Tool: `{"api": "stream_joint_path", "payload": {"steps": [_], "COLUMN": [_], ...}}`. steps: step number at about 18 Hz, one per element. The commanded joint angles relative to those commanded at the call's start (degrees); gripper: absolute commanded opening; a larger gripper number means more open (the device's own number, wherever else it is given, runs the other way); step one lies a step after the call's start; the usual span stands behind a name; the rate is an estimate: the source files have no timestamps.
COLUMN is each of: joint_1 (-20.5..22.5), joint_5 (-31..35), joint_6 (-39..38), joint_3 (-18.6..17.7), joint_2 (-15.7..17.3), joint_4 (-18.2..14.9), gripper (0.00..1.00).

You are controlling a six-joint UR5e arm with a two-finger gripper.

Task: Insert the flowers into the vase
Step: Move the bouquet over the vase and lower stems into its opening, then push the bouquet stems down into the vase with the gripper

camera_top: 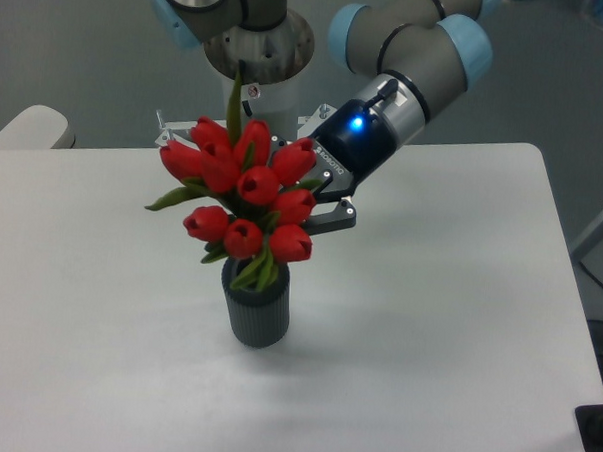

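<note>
We note the flowers (241, 198) hanging directly over the vase (257, 306), which stands upright on the white table (457, 323), near the middle and a little toward the near edge. The red heads cluster above the mouth, one long green leaf sticking up toward the far side and another jutting left. Green leaf tips at the bottom of the bunch reach the vase's rim; whether any stem end has actually crossed inside we cannot tell, since the heads and leaves mask the mouth from this angle. The gripper (317, 209) comes in from the right and far side, tilted, its fingers buried behind the blooms; a grey finger part shows just right of the lowest tulips. The bunch is off the table and carried at the wrist, so we judge the fingers to be closed on the stems, though the contact itself is hidden. Progress, as we read it: pick-up done, transport done, alignment over the mouth roughly achieved. Left to do: lower the stems fully into the vase, let go, and back the arm away without dragging the bunch or tipping the vase. The bunch is wider than the mouth, so only the stems should go in. Writing: a small red-and-white sticker sits on the far robot base (253, 91), too small to read. A blue light glows on the wrist (357, 121); the gripper body reads ROBOTIQ.
</note>
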Motion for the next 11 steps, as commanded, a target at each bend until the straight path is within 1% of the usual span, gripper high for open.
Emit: {"api": "stream_joint_path", "payload": {"steps": [3, 9, 10, 11], "joint_1": [0.0, -0.1, 0.0, 0.1], "joint_5": [-1.1, -1.2, -1.2, -1.2], "joint_6": [4.4, 8.2, 9.7, 10.0], "joint_3": [-1.8, -3.9, -5.4, -5.9], "joint_2": [0.1, 0.1, 0.0, 0.0], "joint_4": [-0.1, 0.0, 0.0, 0.0], "gripper": [0.28, 0.27, 0.27, 0.27]}}
